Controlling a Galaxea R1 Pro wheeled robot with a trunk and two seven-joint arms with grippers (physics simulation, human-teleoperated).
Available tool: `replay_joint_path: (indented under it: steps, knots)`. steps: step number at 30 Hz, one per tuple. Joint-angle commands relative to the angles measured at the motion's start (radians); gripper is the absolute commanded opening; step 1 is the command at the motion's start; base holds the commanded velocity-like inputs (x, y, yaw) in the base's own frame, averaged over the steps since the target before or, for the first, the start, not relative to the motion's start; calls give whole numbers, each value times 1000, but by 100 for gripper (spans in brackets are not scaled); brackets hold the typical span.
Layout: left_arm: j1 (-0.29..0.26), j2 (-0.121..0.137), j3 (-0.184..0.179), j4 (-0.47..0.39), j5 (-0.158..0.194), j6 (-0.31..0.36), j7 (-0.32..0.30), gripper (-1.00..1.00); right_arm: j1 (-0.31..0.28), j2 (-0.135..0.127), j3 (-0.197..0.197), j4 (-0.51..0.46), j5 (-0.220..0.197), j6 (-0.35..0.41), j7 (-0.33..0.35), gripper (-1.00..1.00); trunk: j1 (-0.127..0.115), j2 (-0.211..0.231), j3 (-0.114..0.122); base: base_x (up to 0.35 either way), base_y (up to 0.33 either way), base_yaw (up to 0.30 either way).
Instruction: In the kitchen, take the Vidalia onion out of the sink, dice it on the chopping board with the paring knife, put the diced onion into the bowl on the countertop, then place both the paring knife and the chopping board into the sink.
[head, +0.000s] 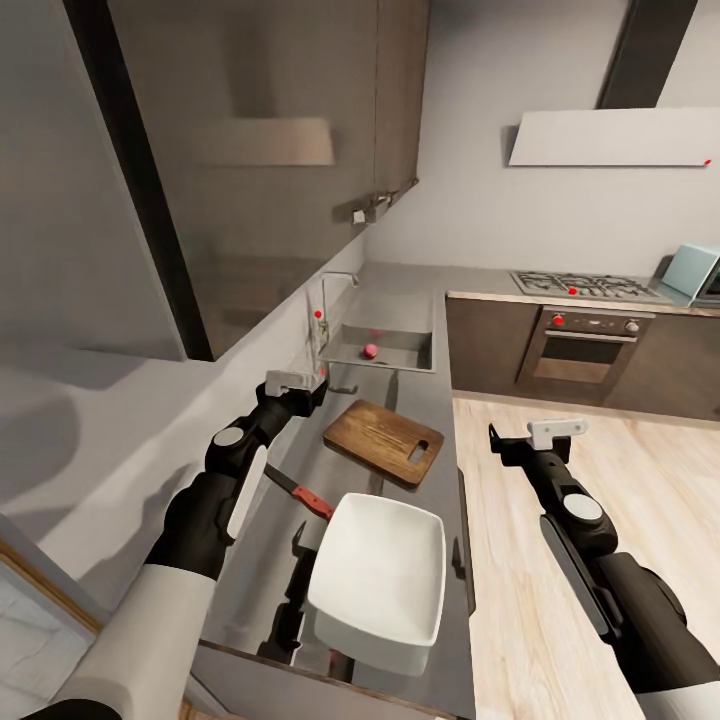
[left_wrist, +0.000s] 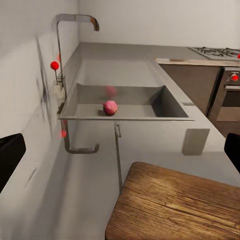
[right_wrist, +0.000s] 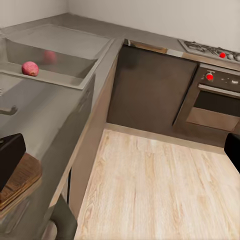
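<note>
The pinkish-red Vidalia onion (head: 371, 350) (left_wrist: 110, 107) (right_wrist: 30, 68) lies on the floor of the steel sink (head: 400, 318) (left_wrist: 170, 102). On the grey countertop (head: 425, 400) the brown chopping board (head: 383, 441) (left_wrist: 175, 205) lies at an angle in front of the sink. Nearer me is the paring knife (head: 300, 492), and beside it the white bowl (head: 380, 575). My left gripper (head: 316, 386) hovers open over the counter between board and wall, short of the sink. My right gripper (head: 528, 447) is open over the wooden floor, off the counter's edge.
A chrome faucet (left_wrist: 75, 20) with a red knob (left_wrist: 54, 65) rises at the sink's wall side. Wall cabinets (head: 300, 150) hang above the counter. An oven (head: 585, 350) with a gas hob (head: 580, 285) stands on the far right run. Light wooden floor (head: 560, 480) lies to the right.
</note>
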Motion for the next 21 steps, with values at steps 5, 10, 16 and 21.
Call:
replay_joint_path:
  steps: [5, 10, 16, 21]
  knots:
    - [-1, 0, 1, -1, -1, 6, -4, 100, -1, -1, 26, -1, -10, 6, -9, 100, 1, -2, -2, 0, 0, 0]
    - [-1, -2, 1, -2, -1, 6, -4, 100, -7, -1, 35, 0, -33, 17, 18, 100, 1, -2, -2, 0, 0, 0]
    - [-1, -2, 0, -2, 0, 6, -4, 100, -67, -1, -25, 75, -57, 113, 251, 100, 1, -2, -2, 0, 0, 0]
    - [-1, -2, 0, -2, -1, 6, -4, 100, -160, -1, -74, 91, -61, 269, 305, 100, 1, -2, -2, 0, 0, 0]
